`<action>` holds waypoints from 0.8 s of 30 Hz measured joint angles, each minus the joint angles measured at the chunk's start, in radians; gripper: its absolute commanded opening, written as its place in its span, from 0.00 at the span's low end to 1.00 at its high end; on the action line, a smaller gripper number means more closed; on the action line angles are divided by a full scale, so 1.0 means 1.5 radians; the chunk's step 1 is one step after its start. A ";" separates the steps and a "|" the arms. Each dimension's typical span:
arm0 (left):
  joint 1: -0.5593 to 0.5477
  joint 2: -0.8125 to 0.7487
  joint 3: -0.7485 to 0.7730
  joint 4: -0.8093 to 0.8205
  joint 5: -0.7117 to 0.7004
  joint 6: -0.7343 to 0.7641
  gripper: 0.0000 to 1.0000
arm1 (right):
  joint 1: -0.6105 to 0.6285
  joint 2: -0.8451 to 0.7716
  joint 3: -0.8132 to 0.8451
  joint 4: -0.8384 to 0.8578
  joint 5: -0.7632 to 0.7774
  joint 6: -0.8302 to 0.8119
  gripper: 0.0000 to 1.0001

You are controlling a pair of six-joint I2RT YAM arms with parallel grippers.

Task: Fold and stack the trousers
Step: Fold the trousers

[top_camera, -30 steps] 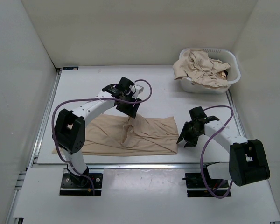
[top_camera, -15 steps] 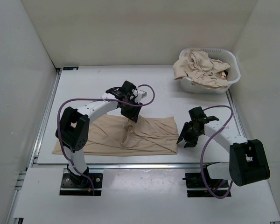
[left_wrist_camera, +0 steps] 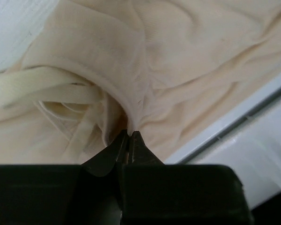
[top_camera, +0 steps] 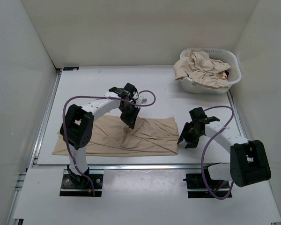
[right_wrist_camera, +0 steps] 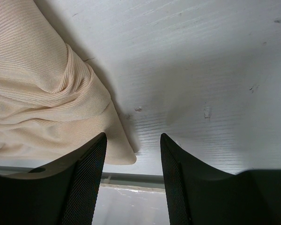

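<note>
White walls (top_camera: 131, 33) enclose a white worktop (top_camera: 84, 89) on three sides. One pair of beige trousers (top_camera: 154, 136) is spread flat along the near part of the worktop, running from beside the left arm's base almost to the right jaws. The fabric is gathered into a raised ridge near its middle, where wrinkles are drawn together.

The left arm (top_camera: 98, 105) is bent over the trousers, and the left jaws are set down on that ridge. In the left wrist view they are seen pressed together with a thin fold of the trousers (left_wrist_camera: 178, 56) clamped between the tips. A pale flat band (left_wrist_camera: 42, 86) is folded just beside the fold.

The right arm (top_camera: 225, 136) is held low at the trousers' right end. The right jaws are spread apart with nothing between them, over bare worktop, and a corner of the cloth (right_wrist_camera: 47, 93) lies just beside one finger.

More beige trousers (top_camera: 201, 68) are heaped in a white basket (top_camera: 232, 70) at the far right corner, well apart from the spread pair.
</note>
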 measured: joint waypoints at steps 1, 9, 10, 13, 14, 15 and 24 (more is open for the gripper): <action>0.002 0.007 0.025 -0.032 0.008 0.000 0.14 | 0.000 0.000 -0.001 0.000 0.000 0.000 0.55; 0.019 -0.034 0.152 -0.184 0.042 0.000 0.14 | 0.004 0.000 -0.014 0.002 -0.001 -0.001 0.55; 0.020 -0.050 0.120 -0.197 0.042 0.001 0.14 | 0.005 0.000 -0.014 0.003 -0.001 -0.001 0.55; 0.019 -0.075 0.006 -0.236 0.042 0.000 0.14 | 0.006 0.000 -0.014 0.002 -0.001 -0.003 0.55; 0.020 -0.074 -0.028 -0.248 0.042 0.000 0.14 | 0.007 0.000 -0.014 0.002 -0.001 -0.004 0.55; 0.021 -0.071 -0.055 -0.256 0.042 0.000 0.14 | 0.007 0.000 -0.014 0.002 -0.001 -0.005 0.55; 0.081 -0.055 -0.096 -0.248 0.044 0.000 0.14 | 0.017 -0.019 -0.014 0.001 -0.013 -0.029 0.56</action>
